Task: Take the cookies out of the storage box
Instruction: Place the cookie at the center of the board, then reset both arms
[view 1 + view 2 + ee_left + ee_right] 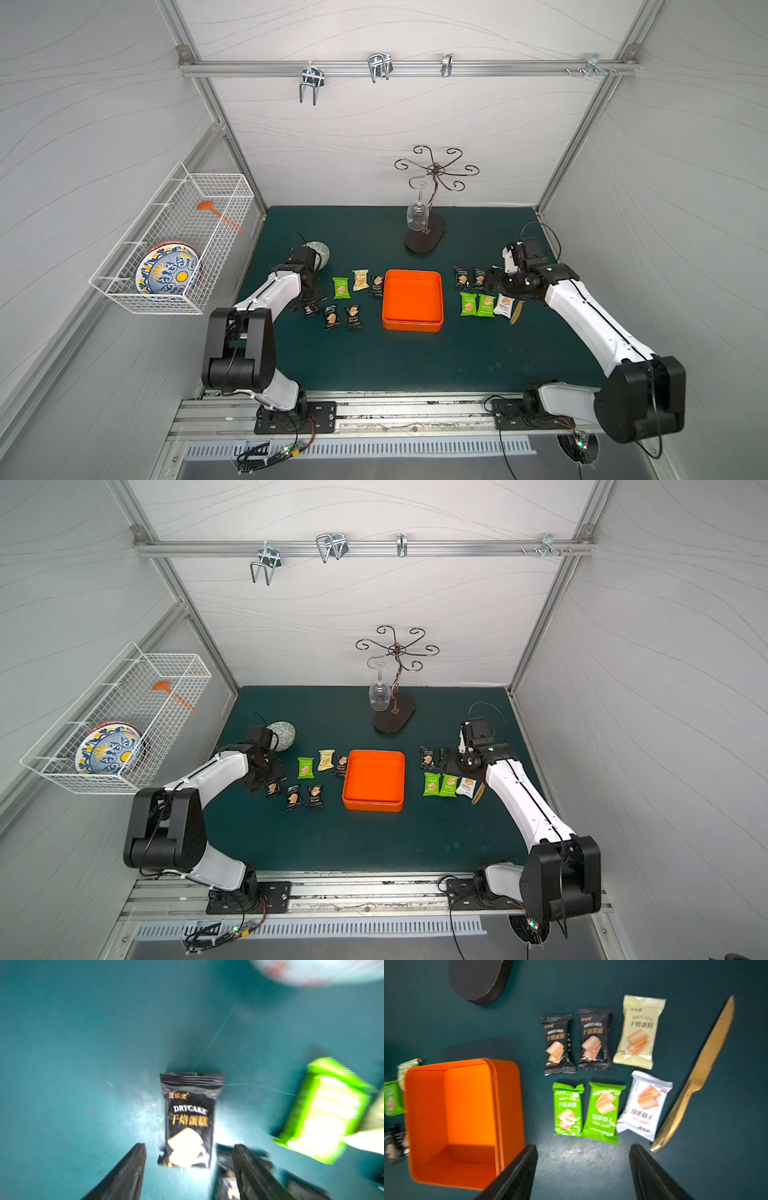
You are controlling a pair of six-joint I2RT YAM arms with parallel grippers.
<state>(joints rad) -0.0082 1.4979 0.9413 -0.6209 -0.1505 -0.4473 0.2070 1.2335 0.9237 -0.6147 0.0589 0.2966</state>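
Twelve cookies lie on the green table, six at each side of the orange box, all of them outside it. The box stands in the middle of the table. Three of its walls have bare table along them. At the left wall a black cookie lies just beside the rim, and I cannot tell if it touches. The widest free room is between the box and the near edge, where both arms are mounted. A second free strip goes from the far wall of the box to the dark foot of the glass stand. On the right side the packets end at a golden knife, which lies just beside a white packet. Close beyond the left arm's wrist stands a patterned bowl.

The left wrist view is blurred, but it shows the left gripper open. Its two fingers stand apart, and a black DRYCAKE packet lies flat on the table between them, with a gap at each side. In both top views the gripper covers part of this packet. The right gripper is open too, its fingers spread over bare table with nothing between them. The right wrist view shows a pale yellow packet next to two black ones; in both top views the right gripper hides it. The same view looks into the box and shows its plain orange floor.
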